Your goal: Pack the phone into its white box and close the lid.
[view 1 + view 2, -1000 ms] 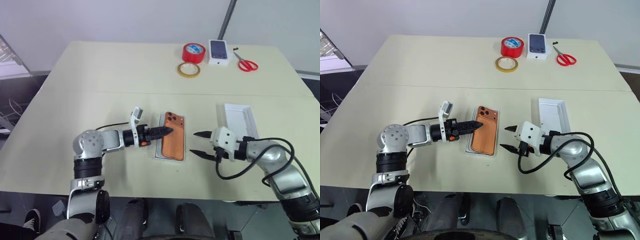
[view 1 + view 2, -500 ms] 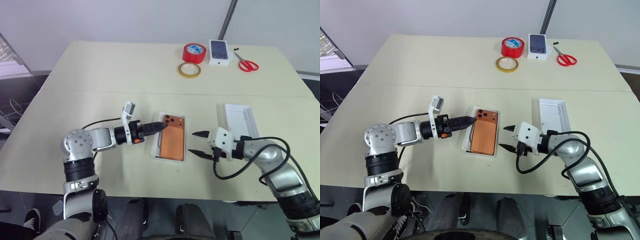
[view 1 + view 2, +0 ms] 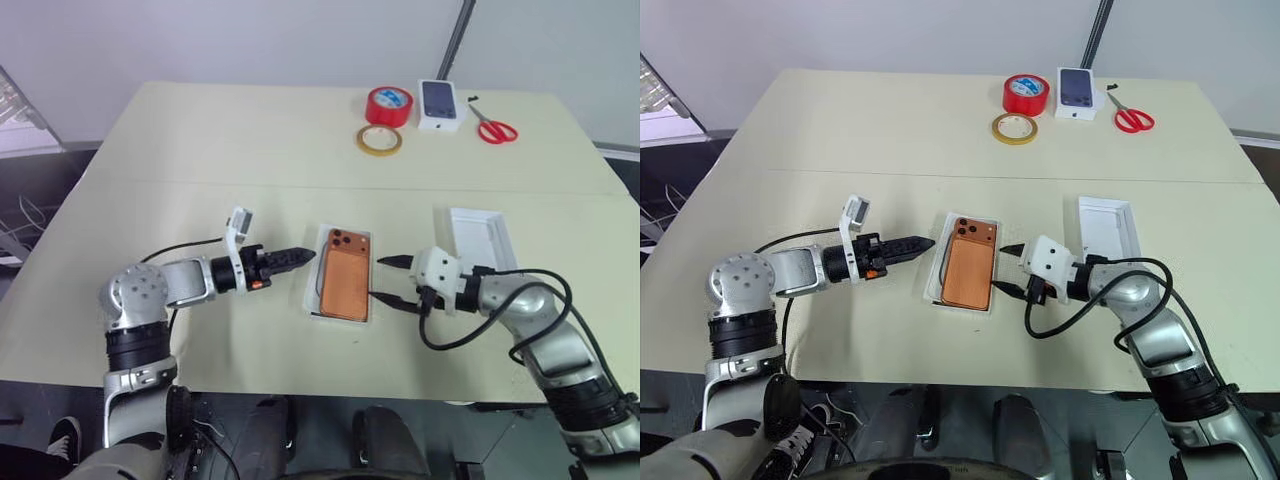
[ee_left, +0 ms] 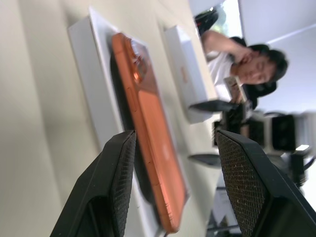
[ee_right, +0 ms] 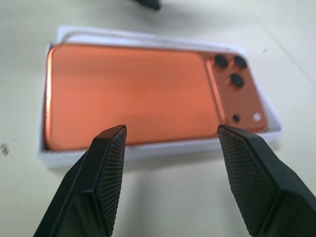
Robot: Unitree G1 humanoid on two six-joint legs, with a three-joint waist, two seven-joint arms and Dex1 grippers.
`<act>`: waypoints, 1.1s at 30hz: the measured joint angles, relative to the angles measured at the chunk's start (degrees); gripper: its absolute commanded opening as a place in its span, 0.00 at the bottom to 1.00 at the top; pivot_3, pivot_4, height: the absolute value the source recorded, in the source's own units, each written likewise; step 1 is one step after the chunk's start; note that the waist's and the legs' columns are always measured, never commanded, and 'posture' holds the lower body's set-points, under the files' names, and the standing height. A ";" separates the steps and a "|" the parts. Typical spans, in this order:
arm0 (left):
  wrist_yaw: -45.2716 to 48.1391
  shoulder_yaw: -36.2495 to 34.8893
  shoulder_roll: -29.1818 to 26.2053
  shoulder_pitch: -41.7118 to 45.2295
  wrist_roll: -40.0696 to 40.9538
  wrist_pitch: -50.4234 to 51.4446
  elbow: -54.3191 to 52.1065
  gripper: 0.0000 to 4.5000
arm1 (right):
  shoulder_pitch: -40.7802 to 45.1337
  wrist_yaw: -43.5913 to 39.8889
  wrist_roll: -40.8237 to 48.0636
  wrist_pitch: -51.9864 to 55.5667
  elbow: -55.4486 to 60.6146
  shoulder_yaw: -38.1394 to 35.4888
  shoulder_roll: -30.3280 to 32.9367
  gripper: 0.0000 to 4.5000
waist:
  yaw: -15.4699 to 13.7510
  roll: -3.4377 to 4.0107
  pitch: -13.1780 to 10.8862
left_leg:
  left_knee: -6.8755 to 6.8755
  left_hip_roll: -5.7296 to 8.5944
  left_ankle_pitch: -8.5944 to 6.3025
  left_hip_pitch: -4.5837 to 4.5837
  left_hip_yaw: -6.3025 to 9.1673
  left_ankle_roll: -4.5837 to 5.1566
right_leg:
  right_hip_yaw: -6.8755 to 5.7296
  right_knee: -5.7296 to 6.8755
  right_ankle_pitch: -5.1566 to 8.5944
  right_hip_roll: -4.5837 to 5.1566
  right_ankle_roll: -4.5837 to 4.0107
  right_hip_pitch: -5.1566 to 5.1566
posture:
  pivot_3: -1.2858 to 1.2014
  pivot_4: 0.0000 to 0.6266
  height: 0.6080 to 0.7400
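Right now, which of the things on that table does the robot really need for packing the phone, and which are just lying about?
Needed for the job:
- the phone, lying in the white box
- the lid, beside the right hand

Just lying about:
- red tape roll
- yellowish tape roll
- small box with a phone picture
- red scissors

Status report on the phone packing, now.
Left gripper and right gripper open, empty. Phone in white box, tilted. Lid off, beside. Nothing in the way.

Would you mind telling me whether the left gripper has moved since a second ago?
Yes. The left gripper has backed off the phone, leftward, clear of the white box.
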State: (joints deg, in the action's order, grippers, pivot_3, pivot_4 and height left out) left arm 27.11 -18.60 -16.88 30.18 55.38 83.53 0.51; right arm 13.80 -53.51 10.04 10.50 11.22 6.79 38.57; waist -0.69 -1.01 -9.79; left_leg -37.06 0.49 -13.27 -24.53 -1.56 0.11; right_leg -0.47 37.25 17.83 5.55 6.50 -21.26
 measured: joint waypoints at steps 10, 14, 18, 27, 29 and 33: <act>5.34 6.36 -5.15 -1.59 -4.26 -9.55 -0.63 0.60 | 5.07 3.92 1.90 4.61 1.93 1.98 -7.86 0.06 | 0.42 0.02 0.01 | 0.16 -0.01 -0.01 0.00 0.00 0.01 | 0.02 0.00 0.00 0.00 -0.01 -0.10 | 0.52 0.24 0.91; 6.46 8.59 -5.17 -1.59 -6.09 -12.14 -0.44 0.60 | 5.34 4.52 0.67 4.46 1.60 4.43 -8.89 0.02 | -0.04 0.02 0.01 | 0.08 0.02 -0.10 -0.01 0.00 0.16 | 0.02 -0.01 0.00 0.06 -0.02 -0.07 | 0.52 0.24 0.91; 6.55 9.97 -4.00 -1.67 -7.26 -13.74 -0.05 0.60 | 5.54 4.64 -0.52 4.04 0.69 4.96 -8.80 0.02 | 0.16 0.02 0.01 | 0.10 0.01 -0.14 -0.01 0.00 0.23 | 0.02 0.00 0.00 0.06 -0.02 -0.10 | 0.52 0.24 0.91; 6.18 14.59 -1.45 -2.41 -10.82 -16.50 0.42 0.54 | 6.98 5.72 -2.50 3.05 -0.29 7.31 -10.78 0.00 | 0.31 0.03 0.01 | 0.11 -0.01 -0.14 -0.01 0.00 0.23 | 0.02 0.00 0.00 0.03 -0.02 -0.10 | 0.52 0.24 0.91; 5.78 14.39 -1.08 -2.23 -10.80 -16.31 0.43 0.41 | 6.97 5.69 -2.51 2.89 -0.30 7.27 -10.41 0.00 | 0.30 0.03 0.01 | 0.12 -0.01 -0.14 -0.01 0.00 0.24 | 0.02 0.00 0.00 0.03 -0.02 -0.10 | 0.52 0.24 0.91; 6.46 13.03 -2.74 -1.77 -10.00 -15.30 0.46 0.01 | 6.93 5.67 -2.50 2.82 -0.32 7.22 -10.22 0.00 | 0.43 0.03 0.01 | 0.13 -0.01 -0.14 -0.01 0.00 0.24 | 0.02 0.01 0.00 0.02 -0.02 -0.11 | 0.52 0.24 0.91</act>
State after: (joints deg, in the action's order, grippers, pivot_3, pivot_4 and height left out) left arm 33.57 -5.57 -19.62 28.41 45.38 68.24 0.96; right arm 20.73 -47.84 7.54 13.32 10.91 14.01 28.36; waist -0.26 -0.98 -9.78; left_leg -36.94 0.48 -13.42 -24.54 -1.56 0.35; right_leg -0.45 37.26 17.82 5.58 6.48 -21.37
